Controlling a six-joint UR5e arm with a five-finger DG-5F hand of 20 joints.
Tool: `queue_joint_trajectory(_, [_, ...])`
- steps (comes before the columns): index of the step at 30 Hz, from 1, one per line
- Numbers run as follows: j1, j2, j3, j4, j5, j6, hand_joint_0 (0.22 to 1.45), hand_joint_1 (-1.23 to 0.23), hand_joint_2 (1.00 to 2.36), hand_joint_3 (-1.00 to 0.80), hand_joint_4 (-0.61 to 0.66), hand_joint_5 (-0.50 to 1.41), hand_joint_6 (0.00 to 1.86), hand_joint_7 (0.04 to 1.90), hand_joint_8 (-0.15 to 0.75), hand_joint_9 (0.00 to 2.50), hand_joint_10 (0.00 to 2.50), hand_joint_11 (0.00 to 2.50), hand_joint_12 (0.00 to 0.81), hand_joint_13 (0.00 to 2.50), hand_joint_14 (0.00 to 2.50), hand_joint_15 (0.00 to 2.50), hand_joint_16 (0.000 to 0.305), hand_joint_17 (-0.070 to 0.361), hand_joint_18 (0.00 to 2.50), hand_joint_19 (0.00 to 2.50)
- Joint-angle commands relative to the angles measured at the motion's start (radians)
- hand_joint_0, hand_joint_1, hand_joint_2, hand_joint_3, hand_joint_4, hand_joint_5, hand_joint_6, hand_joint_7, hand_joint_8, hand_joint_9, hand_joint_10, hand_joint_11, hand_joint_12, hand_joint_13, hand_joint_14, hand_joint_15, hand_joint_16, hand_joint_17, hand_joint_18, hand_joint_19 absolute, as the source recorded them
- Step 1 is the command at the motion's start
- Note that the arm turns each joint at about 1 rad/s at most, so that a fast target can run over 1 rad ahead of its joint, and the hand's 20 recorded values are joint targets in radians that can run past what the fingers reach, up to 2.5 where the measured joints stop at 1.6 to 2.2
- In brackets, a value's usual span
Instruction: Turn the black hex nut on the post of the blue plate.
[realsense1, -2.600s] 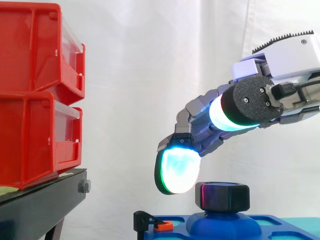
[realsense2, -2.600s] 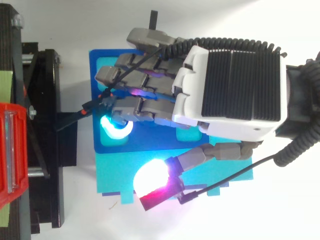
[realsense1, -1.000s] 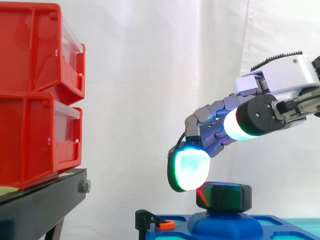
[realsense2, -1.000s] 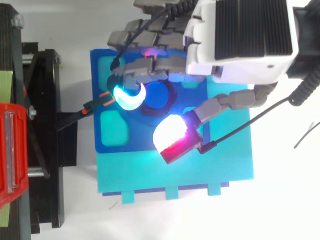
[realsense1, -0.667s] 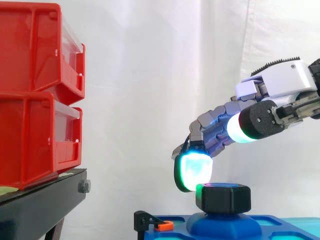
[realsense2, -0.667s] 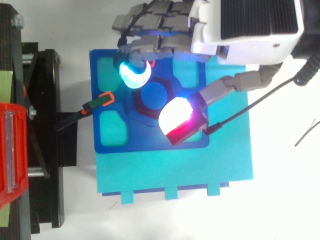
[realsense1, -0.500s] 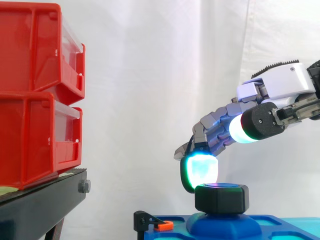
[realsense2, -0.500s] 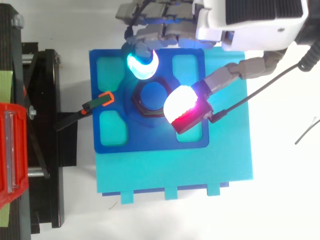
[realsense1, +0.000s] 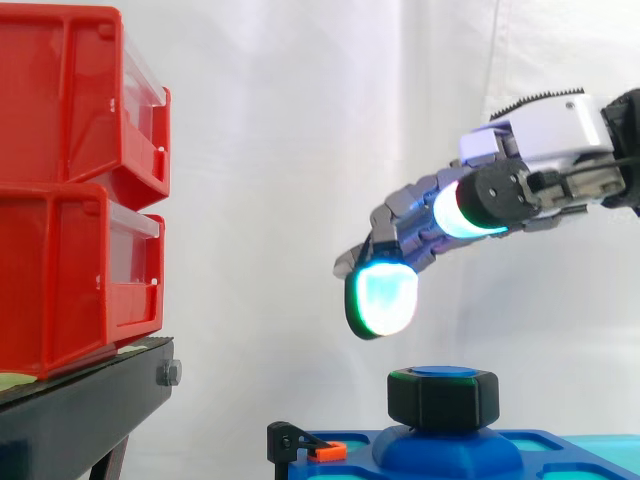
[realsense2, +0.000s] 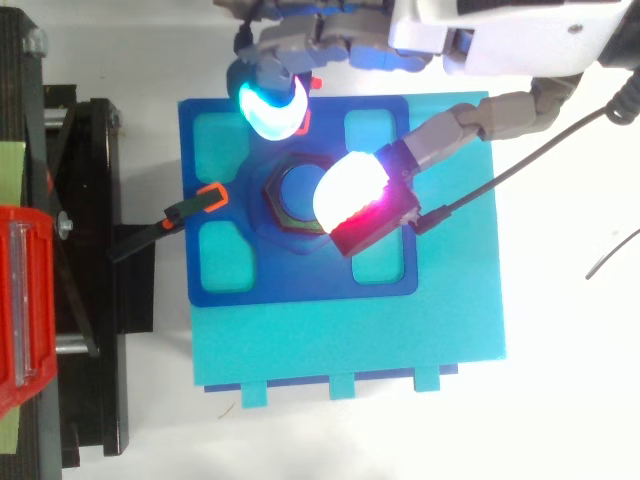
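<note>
The black hex nut (realsense1: 442, 397) sits on the blue post of the blue plate (realsense1: 560, 448), with the post's blue top showing inside it in the top view. My hand (realsense1: 500, 190) hangs above and slightly left of the nut, clear of it. Its fingers are stretched and only gently bent, holding nothing; one cyan-glowing fingertip (realsense1: 381, 299) is lowest. From above, the hand (realsense2: 490, 35) reaches in from the upper right. The cyan pad (realsense2: 270, 108) is over the plate's far edge, and the white-red thumb pad (realsense2: 352, 198) covers the right side of the nut (realsense2: 283, 200).
Two stacked red bins (realsense1: 80, 190) rest on a black stand (realsense1: 85, 415) at the left. A black clamp with an orange tip (realsense2: 197, 202) reaches from the stand to the plate's left edge. The blue plate (realsense2: 300, 285) lies on a teal base (realsense2: 350, 345).
Half a second ago the cyan fingertip was just at the nut's top and the thumb pad well above it. The hand has since risen clear of the nut; the nut stays on its post.
</note>
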Motion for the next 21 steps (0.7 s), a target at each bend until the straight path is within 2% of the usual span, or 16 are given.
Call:
queue_joint_trajectory(1, [0.019,-0.001,0.009,0.002,0.042,-0.002,0.47,-0.25,1.00,-0.50,0.17,-0.22,0.50,1.05,0.236,0.21,0.00,0.00,0.377,0.26,0.00,0.10,0.061,0.136,0.08,0.18])
queue_joint_trajectory(4, [0.036,-0.001,0.009,0.006,0.066,-0.002,0.47,-0.25,1.00,-0.50,0.17,-0.22,0.50,1.05,0.236,0.21,0.00,0.00,0.377,0.26,0.00,0.10,0.061,0.136,0.08,0.17])
queue_joint_trajectory(5, [0.050,-0.001,0.009,0.008,0.086,-0.002,0.47,-0.25,1.00,-0.50,0.17,-0.22,0.50,1.05,0.236,0.21,0.00,0.00,0.377,0.26,0.00,0.10,0.061,0.136,0.08,0.17])
queue_joint_trajectory(9, [0.079,-0.001,0.009,0.006,0.128,-0.002,0.47,-0.25,1.00,-0.50,0.17,-0.22,0.50,1.04,0.237,0.21,0.00,0.00,0.377,0.26,0.00,0.10,0.060,0.136,0.08,0.18])
queue_joint_trajectory(10, [0.100,-0.001,0.009,0.003,0.145,-0.002,0.47,-0.25,1.00,-0.50,0.17,-0.22,0.50,1.04,0.236,0.21,0.00,0.00,0.377,0.26,0.00,0.10,0.060,0.136,0.08,0.17])
queue_joint_trajectory(11, [0.100,-0.001,0.009,0.003,0.145,-0.002,0.47,-0.25,1.00,-0.50,0.17,-0.22,0.50,1.04,0.236,0.21,0.00,0.00,0.377,0.26,0.00,0.10,0.060,0.136,0.08,0.17])
queue_joint_trajectory(12, [0.119,-0.001,0.009,0.000,0.168,-0.002,0.47,-0.25,1.00,-0.50,0.17,-0.22,0.50,1.04,0.236,0.21,0.00,0.00,0.377,0.25,0.00,0.09,0.060,0.136,0.08,0.17])
queue_joint_trajectory(13, [0.137,-0.001,0.009,-0.007,0.204,-0.002,0.47,-0.25,1.00,-0.50,0.16,-0.22,0.50,1.04,0.236,0.21,0.00,0.00,0.377,0.25,0.00,0.10,0.061,0.136,0.08,0.17])
queue_joint_trajectory(17, [0.154,-0.001,0.009,-0.013,0.254,-0.002,0.47,-0.25,1.00,-0.50,0.17,-0.22,0.50,1.03,0.238,0.21,0.00,0.00,0.376,0.26,0.00,0.10,0.060,0.136,0.08,0.17])
queue_joint_trajectory(21, [0.165,-0.001,0.009,-0.013,0.261,-0.002,0.47,-0.25,1.00,-0.50,0.17,-0.22,0.50,1.03,0.239,0.21,0.00,0.00,0.377,0.26,0.00,0.10,0.060,0.136,0.08,0.17])
